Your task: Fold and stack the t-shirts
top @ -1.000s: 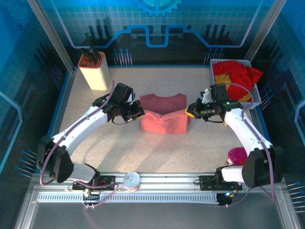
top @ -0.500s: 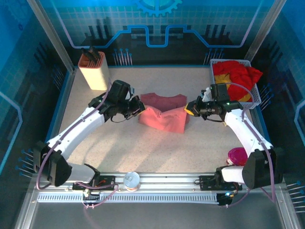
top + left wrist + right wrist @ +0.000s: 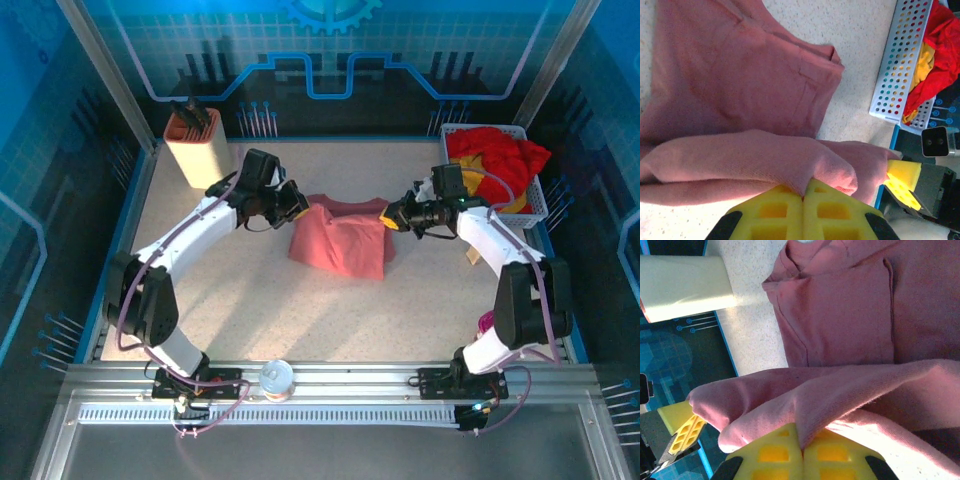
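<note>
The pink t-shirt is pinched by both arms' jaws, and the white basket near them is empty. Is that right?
Not quite. The white basket is not empty: the left wrist view shows a red t-shirt and a yellow t-shirt in it. The rest stands: both arms' jaws are shut on the pink t-shirt.

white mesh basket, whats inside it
The white mesh basket holds crumpled red t-shirt cloth heaped on top and spilling over the rim, with yellow cloth showing beneath it. The basket's bottom, and how many shirts lie there, are covered.
</note>
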